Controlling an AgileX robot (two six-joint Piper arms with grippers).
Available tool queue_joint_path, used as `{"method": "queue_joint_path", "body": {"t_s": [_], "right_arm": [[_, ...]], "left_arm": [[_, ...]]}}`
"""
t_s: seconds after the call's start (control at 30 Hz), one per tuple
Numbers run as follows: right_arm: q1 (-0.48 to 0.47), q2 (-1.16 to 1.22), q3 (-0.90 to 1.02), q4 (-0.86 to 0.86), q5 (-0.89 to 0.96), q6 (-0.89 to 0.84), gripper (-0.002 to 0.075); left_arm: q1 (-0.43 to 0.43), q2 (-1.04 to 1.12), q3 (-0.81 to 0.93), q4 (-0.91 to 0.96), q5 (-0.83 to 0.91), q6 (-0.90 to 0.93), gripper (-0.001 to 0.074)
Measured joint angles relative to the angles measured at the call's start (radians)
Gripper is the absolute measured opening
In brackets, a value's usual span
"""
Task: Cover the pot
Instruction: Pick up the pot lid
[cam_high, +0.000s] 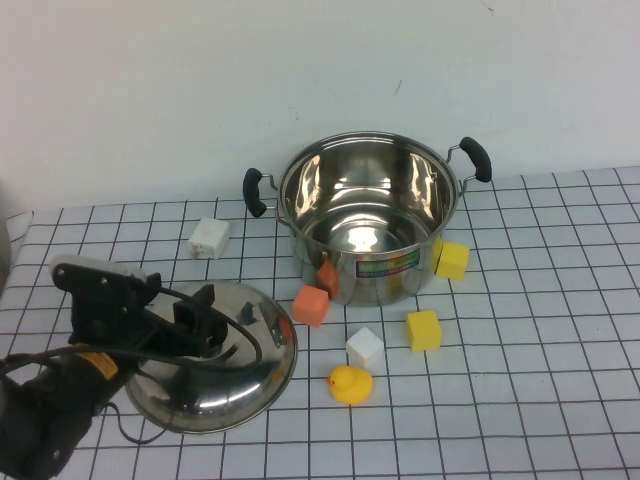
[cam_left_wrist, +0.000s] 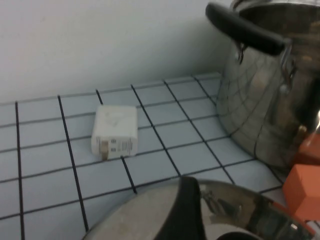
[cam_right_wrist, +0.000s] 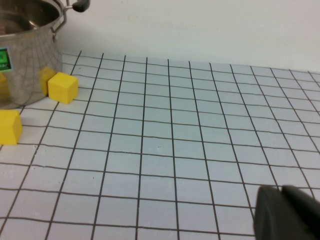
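Note:
The large shiny steel pot (cam_high: 368, 215) with two black side handles stands uncovered at the back centre of the grid mat. It also shows in the left wrist view (cam_left_wrist: 265, 115) and the right wrist view (cam_right_wrist: 25, 60). The domed steel lid (cam_high: 225, 375) lies at the front left, apart from the pot. My left gripper (cam_high: 198, 335) is down over the lid's top, open, with one black finger (cam_left_wrist: 186, 212) beside the dark knob. My right gripper (cam_right_wrist: 281, 194) is out of the high view. It hangs shut and empty over bare mat, to the right of the pot.
An orange block (cam_high: 311, 305) lies between lid and pot, and its reflection shows on the pot. Two yellow blocks (cam_high: 452, 259) (cam_high: 424, 330), a white block (cam_high: 365, 347) and a yellow duck (cam_high: 350, 385) lie in front. A white adapter (cam_high: 209, 238) sits behind the lid.

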Motion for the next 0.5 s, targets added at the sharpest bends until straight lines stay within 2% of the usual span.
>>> {"method": "queue_joint_path", "body": {"t_s": [0.23,0.5], "right_arm": [[0.0,0.0,0.0,0.0,0.0,0.0,0.0009],[0.0,0.0,0.0,0.0,0.0,0.0,0.0009]], "left_arm": [[-0.004,0.098,-0.041,0.002,0.027,0.028,0.0567],[-0.048,0.172,-0.094,-0.043,0.075,0.069,0.0566]]}}
